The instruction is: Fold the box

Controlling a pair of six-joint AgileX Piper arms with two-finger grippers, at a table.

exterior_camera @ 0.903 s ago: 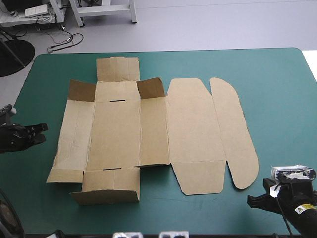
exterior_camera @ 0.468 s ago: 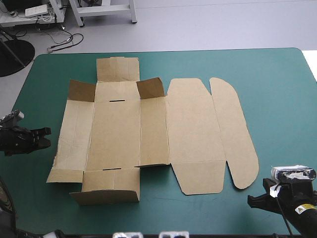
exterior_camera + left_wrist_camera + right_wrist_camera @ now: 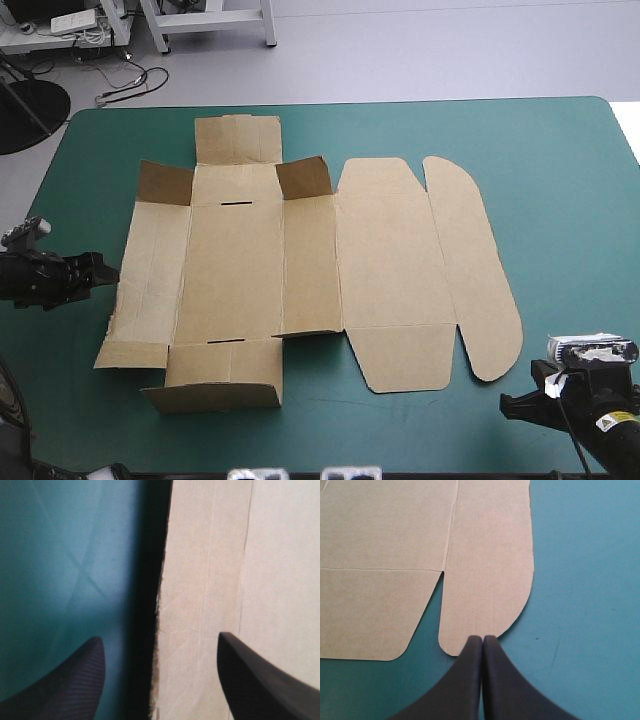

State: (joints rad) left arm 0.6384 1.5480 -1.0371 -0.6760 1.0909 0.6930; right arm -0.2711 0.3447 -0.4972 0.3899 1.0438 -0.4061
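2 small brown corner flaps (image 3: 303, 177) tilt up at the far side of the box (image 3: 300, 270), a cut sheet of brown board that otherwise lies nearly flat across the left and middle of the table's teal-green cover (image 3: 560, 180). The left gripper (image 3: 159, 637), with its 2 broad black fingers spread wide, sits low at the sheet's left edge. One finger is over the cover and the other over the long left panel (image 3: 150, 270), so the ragged edge runs between them above a dark shadow. The right gripper (image 3: 482, 637) is pressed together into 1 point. It rests near the table's near right corner, just short of the long rounded lid flap (image 3: 475, 270), and pins nothing. The likely next step is to raise that left panel. The risk is that the lower finger butts against the edge instead of slipping beneath it and shoves the unanchored sheet toward the right. Pinching only the frayed margin could also crease or tear it.
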